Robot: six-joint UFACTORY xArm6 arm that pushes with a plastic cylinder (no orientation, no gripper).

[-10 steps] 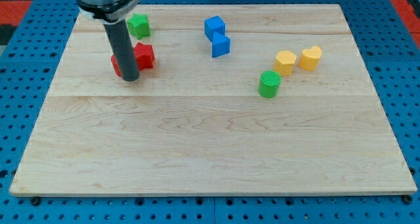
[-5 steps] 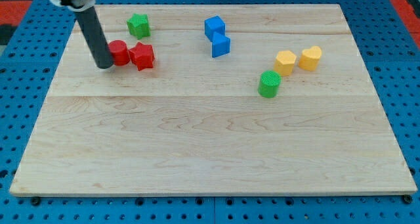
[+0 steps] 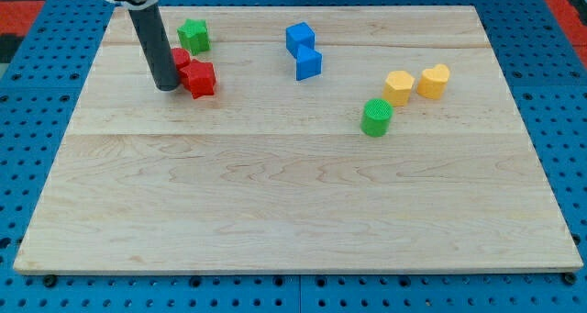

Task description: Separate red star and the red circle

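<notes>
The red star (image 3: 199, 78) lies on the wooden board (image 3: 293, 194) at the view's upper left. The red circle (image 3: 181, 59) sits just up and left of it, touching it, and is partly hidden behind my rod. My tip (image 3: 167, 87) rests on the board right beside the star's left side and just below the circle.
A green star (image 3: 193, 35) lies just above the red pair. Two blue blocks (image 3: 304, 51) sit at top centre. A green cylinder (image 3: 376, 117), a yellow hexagon (image 3: 398, 86) and a yellow heart (image 3: 434, 80) sit at the right.
My tip swung left past the reds, then came back right against them. The red circle moved up, from the star's left to its upper left, closer to the green star.
</notes>
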